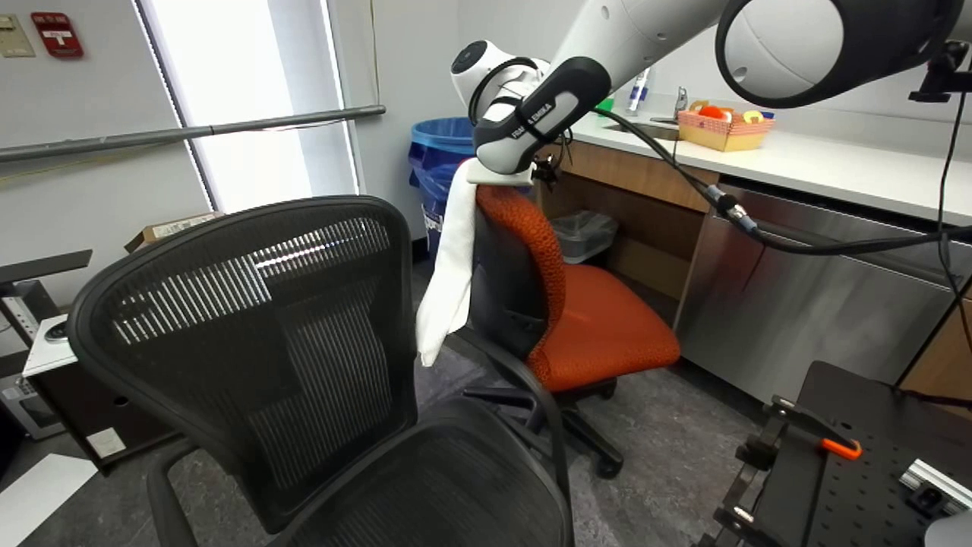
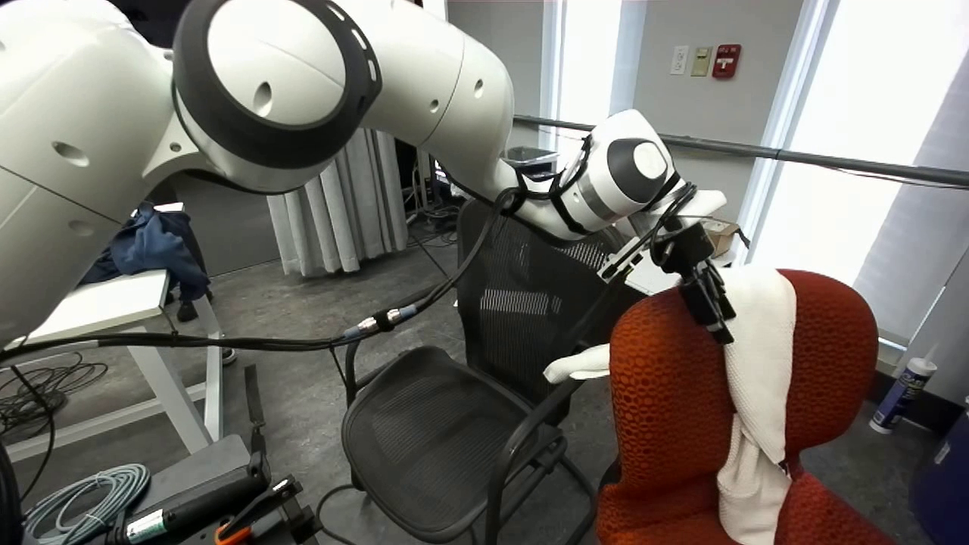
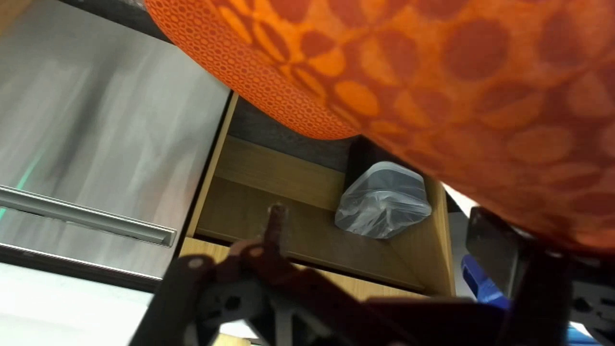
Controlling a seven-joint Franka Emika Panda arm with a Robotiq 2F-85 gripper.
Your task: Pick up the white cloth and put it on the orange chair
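The white cloth (image 2: 761, 341) is draped over the backrest of the orange chair (image 2: 666, 386). One part hangs down its front towards the seat, and another end sticks out behind the backrest on the left. In an exterior view the cloth (image 1: 448, 281) hangs down the back of the chair (image 1: 607, 327). My gripper (image 2: 715, 306) is beside the cloth, in front of the backrest top. In the wrist view my gripper (image 3: 377, 214) has its fingers wide apart with nothing between them. The orange backrest (image 3: 432, 86) fills the upper right there. The cloth cannot be made out in the wrist view.
A black mesh chair (image 1: 250, 357) stands close beside the orange chair. A counter (image 1: 820, 152) with a basket (image 1: 725, 131) and a steel dishwasher (image 1: 805, 296) stand behind it. A blue-lined bin (image 1: 444, 152) is near the wall. A cable (image 2: 303, 344) hangs from my arm.
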